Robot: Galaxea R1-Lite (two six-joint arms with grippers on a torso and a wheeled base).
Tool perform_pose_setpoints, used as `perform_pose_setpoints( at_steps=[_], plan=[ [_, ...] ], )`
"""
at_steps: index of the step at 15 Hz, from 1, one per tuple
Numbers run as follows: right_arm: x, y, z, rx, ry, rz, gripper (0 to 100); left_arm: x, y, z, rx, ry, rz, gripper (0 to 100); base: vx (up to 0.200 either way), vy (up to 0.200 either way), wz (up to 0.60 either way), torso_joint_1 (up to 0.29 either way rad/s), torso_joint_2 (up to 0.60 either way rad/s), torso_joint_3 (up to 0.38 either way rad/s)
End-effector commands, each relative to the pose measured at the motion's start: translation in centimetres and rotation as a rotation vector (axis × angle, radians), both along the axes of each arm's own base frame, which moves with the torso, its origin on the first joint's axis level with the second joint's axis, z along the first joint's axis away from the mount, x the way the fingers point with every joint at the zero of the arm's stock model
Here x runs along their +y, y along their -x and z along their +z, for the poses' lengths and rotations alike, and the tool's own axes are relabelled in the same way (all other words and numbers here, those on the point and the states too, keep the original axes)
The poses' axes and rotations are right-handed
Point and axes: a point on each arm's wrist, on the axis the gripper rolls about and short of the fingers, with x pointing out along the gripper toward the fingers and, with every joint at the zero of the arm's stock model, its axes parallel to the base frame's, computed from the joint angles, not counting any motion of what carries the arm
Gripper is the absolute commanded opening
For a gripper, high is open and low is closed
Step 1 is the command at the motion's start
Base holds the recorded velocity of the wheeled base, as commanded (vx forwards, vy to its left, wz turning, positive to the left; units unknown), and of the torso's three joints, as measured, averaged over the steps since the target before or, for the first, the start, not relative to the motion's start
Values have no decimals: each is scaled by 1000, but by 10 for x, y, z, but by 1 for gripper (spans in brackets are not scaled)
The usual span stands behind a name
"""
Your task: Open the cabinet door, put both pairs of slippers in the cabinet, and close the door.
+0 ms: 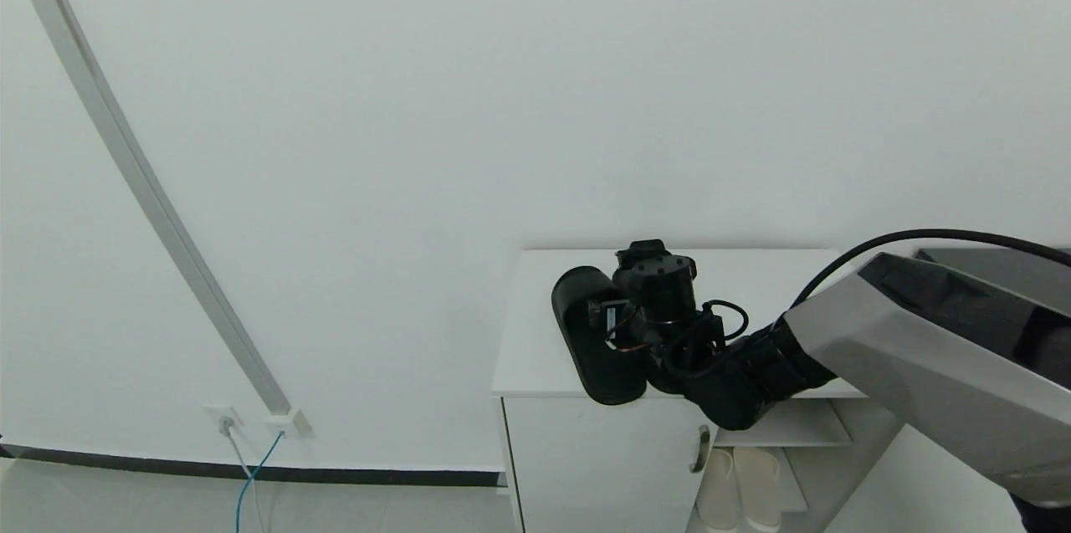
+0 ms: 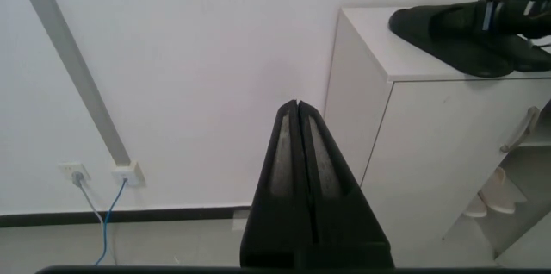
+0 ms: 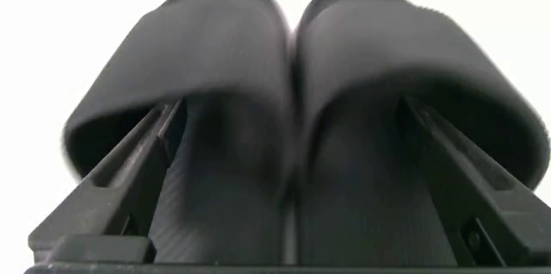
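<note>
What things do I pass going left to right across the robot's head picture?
thin blue cable → pair of black rubber slippers → curved silver door handle → pair of cream slippers

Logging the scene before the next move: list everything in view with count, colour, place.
black slippers: one pair, black, on the cabinet top
pale slippers: one pair, off-white, low shelf inside the cabinet
cabinet: one, white, against wall, right side open
wall sockets: two, white, low on the wall
cable: one, blue, from a socket
wall trunking: one, grey-white, slanting up the wall
right fingers: black, open around the black slippers
left fingers: black, shut, apart from the cabinet
</note>
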Motion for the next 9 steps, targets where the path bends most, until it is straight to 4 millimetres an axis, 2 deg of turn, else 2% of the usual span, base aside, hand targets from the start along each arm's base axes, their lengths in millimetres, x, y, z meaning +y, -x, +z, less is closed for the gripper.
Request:
perform_pose_setpoints(
  at_steps=[1, 5, 7, 8, 9],
  plan=[
    [6, -12, -17, 4, 5, -6, 100, 0, 0, 0, 0, 1, 1, 0, 0, 0, 0, 0, 0, 0],
    [9, -30, -19, -36, 18, -14, 100, 0, 0, 0, 0, 1, 2, 0, 0, 0, 0, 0, 0, 0],
    [10, -32, -19, -40, 16, -14, 100, 0, 0, 0, 0, 1, 1, 0, 0, 0, 0, 0, 0, 0],
    [10, -32, -20, -38, 17, -12, 0, 0, 0, 0, 0, 1, 1, 0, 0, 0, 0, 0, 0, 0],
    [10, -32, -21, -36, 19, -12, 0, 0, 0, 0, 0, 1, 1, 0, 0, 0, 0, 0, 0, 0]
  ],
)
